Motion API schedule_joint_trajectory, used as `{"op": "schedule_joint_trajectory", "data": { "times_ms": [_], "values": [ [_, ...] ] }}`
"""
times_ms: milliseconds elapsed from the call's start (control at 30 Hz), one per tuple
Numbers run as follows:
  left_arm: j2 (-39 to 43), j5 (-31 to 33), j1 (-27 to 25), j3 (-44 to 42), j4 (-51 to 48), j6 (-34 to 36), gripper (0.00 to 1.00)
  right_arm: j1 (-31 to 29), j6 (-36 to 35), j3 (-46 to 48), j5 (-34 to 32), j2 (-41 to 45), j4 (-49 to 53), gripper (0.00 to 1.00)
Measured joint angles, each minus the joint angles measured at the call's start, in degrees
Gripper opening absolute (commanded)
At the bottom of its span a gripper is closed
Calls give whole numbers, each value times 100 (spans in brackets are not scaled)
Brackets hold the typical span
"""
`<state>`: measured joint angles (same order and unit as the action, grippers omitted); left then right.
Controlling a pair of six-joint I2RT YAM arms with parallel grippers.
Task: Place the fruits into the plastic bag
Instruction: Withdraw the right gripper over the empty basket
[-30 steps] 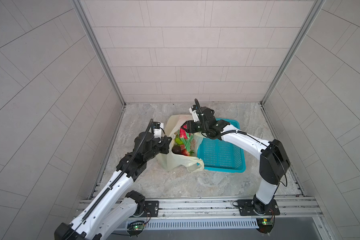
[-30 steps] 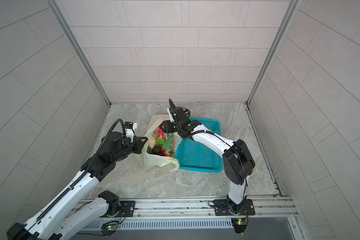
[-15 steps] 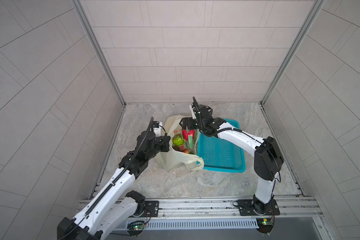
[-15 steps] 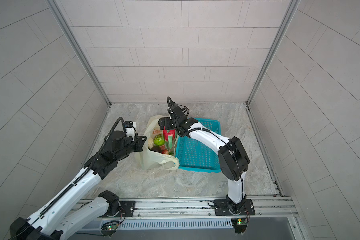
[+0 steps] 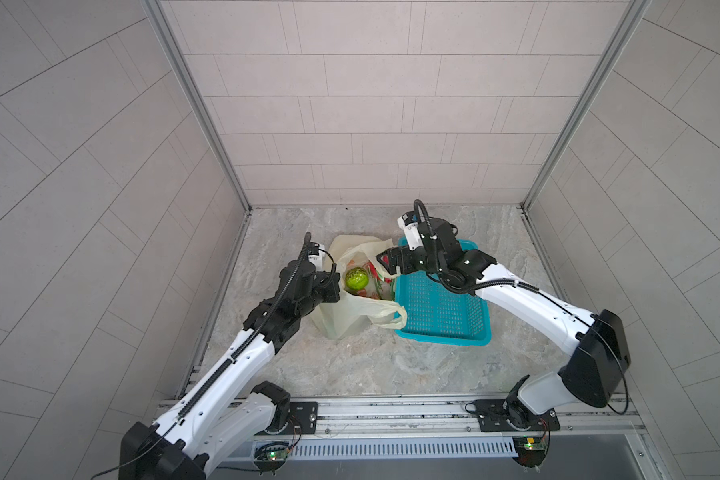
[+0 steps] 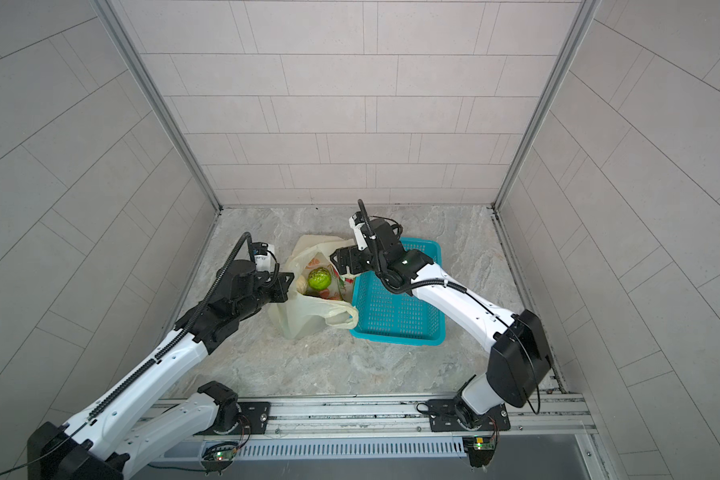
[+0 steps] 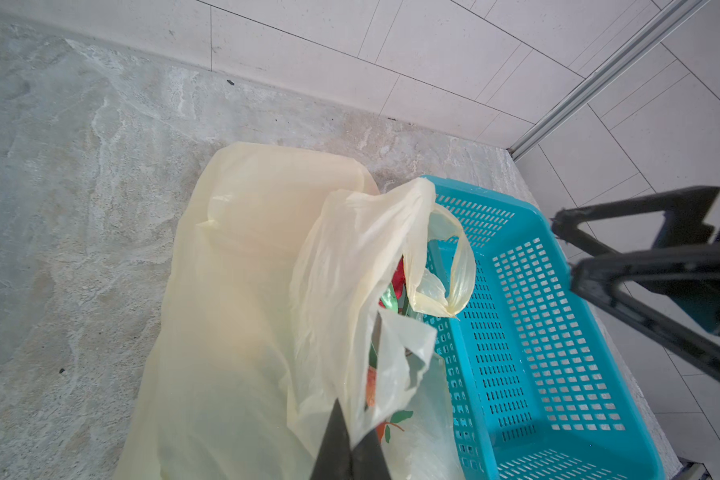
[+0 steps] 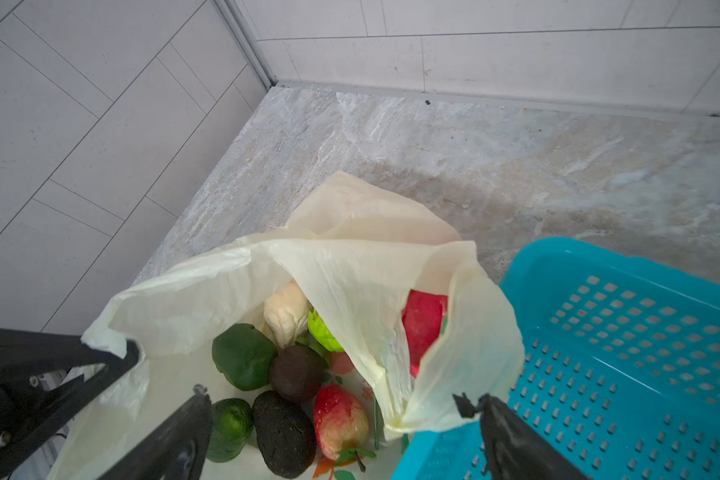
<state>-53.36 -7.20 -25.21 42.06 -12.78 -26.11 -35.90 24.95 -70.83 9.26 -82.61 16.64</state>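
A tiled booth with a marbled floor is shown from above, with two robot arms reaching toward a cream plastic bag (image 5: 350,316) that stands just beside a teal basket (image 5: 441,307). The change over the last second is at the right gripper (image 8: 341,415): a second ago a pink-red dragon fruit (image 8: 422,324) was carried between its jaws over the bag mouth, and now the jaws are spread wide with nothing held, hovering above the opening. The dragon fruit is now seen inside the bag, partly hidden behind a fold of plastic. Other fruits are seen lying in the bag too: a bright green ball (image 5: 356,278), a red apple (image 8: 339,419), a dark avocado (image 8: 283,432), a dark purple fruit (image 8: 296,372) and a green one (image 8: 244,355). The left gripper (image 7: 348,451) is pinched shut on the left edge of the bag, as it was a second ago, so the mouth is kept open. The basket is seen to hold no fruit, and none is seen on the floor. The drop is judged to be the last one needed, so the task appears finished or nearly so; only the letting go of the bag edge seems to be left.
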Motion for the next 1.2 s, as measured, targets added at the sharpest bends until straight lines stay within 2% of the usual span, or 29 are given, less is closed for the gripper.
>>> {"op": "schedule_joint_trajectory", "data": {
  "times_ms": [167, 267, 600, 967, 1100, 1200],
  "values": [
    [11, 31, 0, 0, -11, 0, 0, 452, 264, 997, -529, 911, 96, 96],
    [31, 57, 0, 0, -24, 0, 0, 898, 525, 1478, -546, 1161, 164, 96],
    [46, 85, 0, 0, -83, -2, 0, 1770, 1357, 2103, -103, 485, 452, 95],
    [103, 98, 0, 0, -107, 4, 0, 3099, 1425, 2103, -564, 442, 1196, 94],
    [96, 98, 0, 0, -109, 9, 0, 3069, 1176, 1939, -356, 610, 1252, 93],
    [90, 98, 0, 0, -109, 9, 0, 2636, 874, 1598, -293, 769, 1255, 93]
  ]
}}
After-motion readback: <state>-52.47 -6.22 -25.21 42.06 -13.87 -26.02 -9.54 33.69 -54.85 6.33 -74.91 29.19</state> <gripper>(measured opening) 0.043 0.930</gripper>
